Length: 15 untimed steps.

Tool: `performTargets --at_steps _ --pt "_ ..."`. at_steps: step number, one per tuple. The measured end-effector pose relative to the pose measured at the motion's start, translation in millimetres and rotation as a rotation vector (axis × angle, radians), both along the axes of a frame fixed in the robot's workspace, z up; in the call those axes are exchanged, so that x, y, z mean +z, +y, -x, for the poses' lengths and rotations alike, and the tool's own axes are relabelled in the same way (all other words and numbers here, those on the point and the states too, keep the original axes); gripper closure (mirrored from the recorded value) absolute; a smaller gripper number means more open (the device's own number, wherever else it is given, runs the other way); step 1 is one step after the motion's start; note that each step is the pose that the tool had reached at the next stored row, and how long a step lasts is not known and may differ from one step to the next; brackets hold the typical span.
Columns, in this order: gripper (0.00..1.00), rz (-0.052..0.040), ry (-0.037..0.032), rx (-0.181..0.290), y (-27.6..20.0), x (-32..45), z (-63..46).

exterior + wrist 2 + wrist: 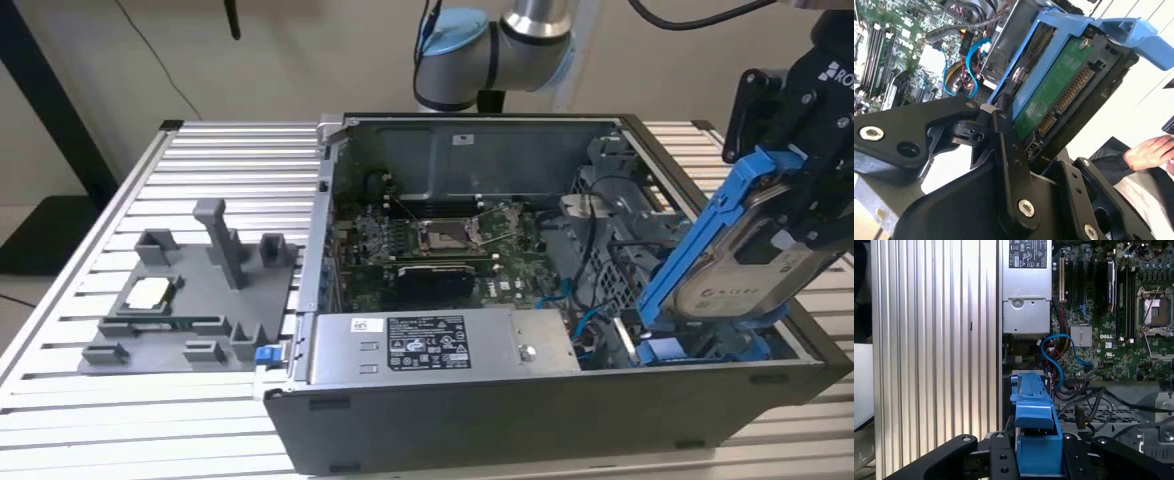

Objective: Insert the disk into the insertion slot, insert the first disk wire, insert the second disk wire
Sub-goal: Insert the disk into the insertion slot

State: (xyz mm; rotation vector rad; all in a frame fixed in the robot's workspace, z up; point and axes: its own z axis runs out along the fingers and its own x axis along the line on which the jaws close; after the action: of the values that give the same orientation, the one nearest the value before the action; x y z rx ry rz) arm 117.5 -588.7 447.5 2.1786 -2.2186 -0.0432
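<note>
The disk [721, 270] is gripped, tilted, by the part-open tool [798, 225], its lower end at the insertion slot [621, 290], at 4 o'clock in the open case [467, 150].

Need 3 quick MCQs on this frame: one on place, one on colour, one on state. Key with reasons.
1. Where is the disk?
A) flat on the table
B) on the grey fixture
C) held tilted over the computer case, at the exterior view's right

2. What colour is its carrier?
A) red
B) blue
C) yellow

3. The pincer is:
A) clamped on the disk
B) open, empty
C) shut on a cable

Key: 1C, the disk hangs slanted above the case; 2B, blue rails frame it; 3A, the pincer clamps the carrier in both wrist views.
</note>
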Motion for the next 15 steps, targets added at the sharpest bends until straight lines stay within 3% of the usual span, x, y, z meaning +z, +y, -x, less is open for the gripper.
performTargets --at_steps 4,11,15 --pt "0.67 -0.0003 0.0004 0.0 0.0 -1.9 -0.2" --pt "0.67 -0.0153 -0.0011 0.0 3.1 -10.7 -1.0" --pt "0.67 -0.0178 -0.0012 0.0 4.4 -15.4 -3.5"
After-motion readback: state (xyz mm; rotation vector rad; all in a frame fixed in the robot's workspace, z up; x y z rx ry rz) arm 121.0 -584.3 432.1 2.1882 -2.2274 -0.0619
